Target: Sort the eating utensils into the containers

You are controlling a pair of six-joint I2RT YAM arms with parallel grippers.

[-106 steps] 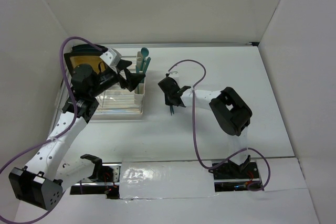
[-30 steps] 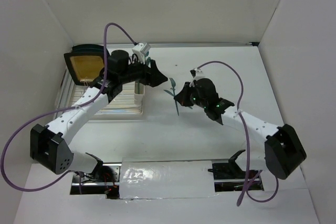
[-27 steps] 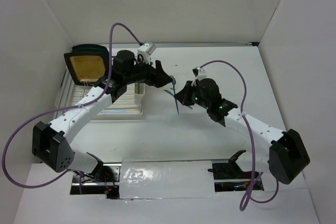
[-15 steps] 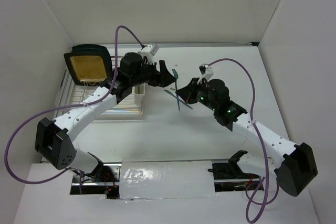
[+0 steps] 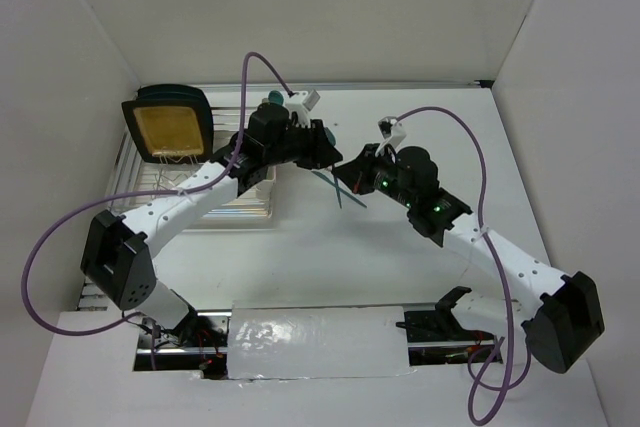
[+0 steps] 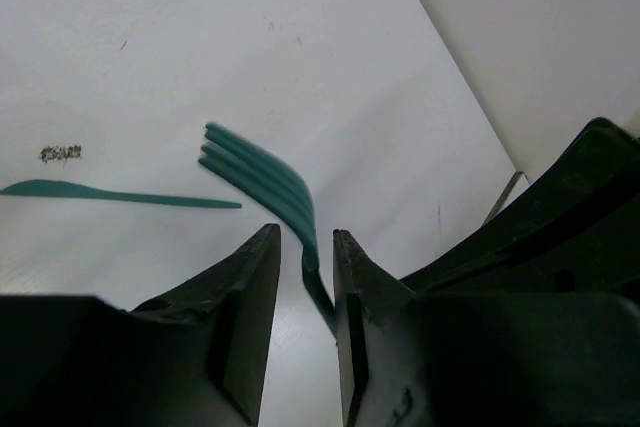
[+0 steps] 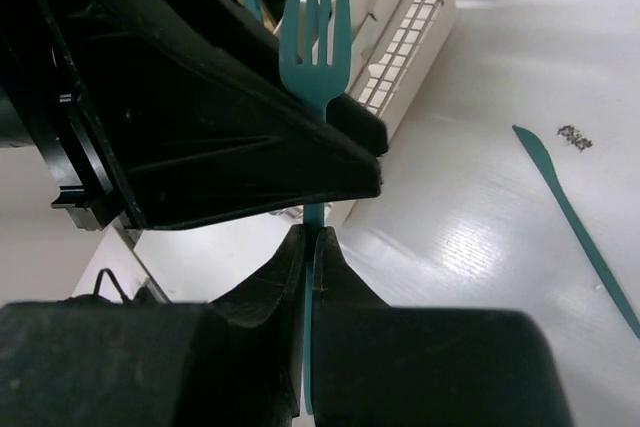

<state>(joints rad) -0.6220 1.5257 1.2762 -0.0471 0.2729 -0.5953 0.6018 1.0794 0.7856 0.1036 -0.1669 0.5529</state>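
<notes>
My right gripper [image 7: 308,235] is shut on the handle of a dark teal fork [image 7: 317,37] and holds it up above the table, tines away from the camera. The left gripper [image 6: 303,232] has come in around the same fork [image 6: 260,175]; its narrowly parted jaws straddle the neck with a thin gap on each side. From above, the two grippers [image 5: 330,152] [image 5: 350,172] meet just right of the dish rack. A teal knife [image 6: 120,195] [image 7: 575,222] lies flat on the table below them. The cream-white containers [image 7: 400,47] stand at the rack's right end, largely hidden by the left arm.
A yellow, black-rimmed plate [image 5: 165,127] stands in the back left of the wire dish rack [image 5: 215,209]. White walls enclose the table on three sides. Purple cables arch above both arms.
The left arm has reached right from the rack to the fork and its jaws have narrowed around the neck. The right gripper has kept hold of the fork, lifting it well above the table.
</notes>
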